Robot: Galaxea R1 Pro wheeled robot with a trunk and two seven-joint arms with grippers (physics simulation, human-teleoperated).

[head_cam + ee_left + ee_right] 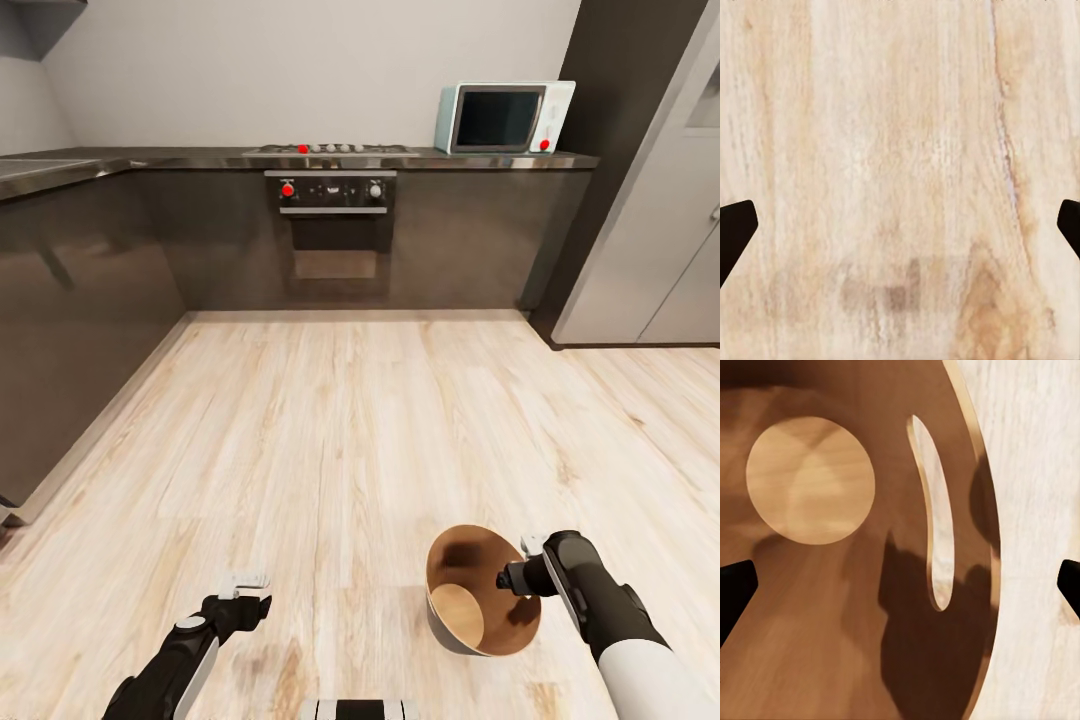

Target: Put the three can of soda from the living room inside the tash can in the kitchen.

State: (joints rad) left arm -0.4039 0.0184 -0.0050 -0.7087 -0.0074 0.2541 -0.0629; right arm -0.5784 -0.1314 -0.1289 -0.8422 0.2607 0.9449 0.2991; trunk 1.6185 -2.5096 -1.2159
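Note:
The tash can [462, 556] stands on the kitchen floor at the lower right of the head view, dark grey outside and brown inside. My right gripper [508, 578] hangs open over its right rim. The right wrist view looks down into the tash can [817, 622], past the open right gripper [900, 589], onto its bare round tan bottom [810, 480] and a slot [934, 510] in the wall. My left gripper [255, 595] is open over bare floor, and the left gripper [900, 232] holds nothing. The can of soda are out of view.
Dark grey cabinets [70, 300] run along the left and back walls, with an oven [335, 215] and hob [335, 149] at the back. A small microwave [505, 117] sits on the counter. A tall steel fridge [650, 230] stands at the right. Wood floor [350, 420] spreads between.

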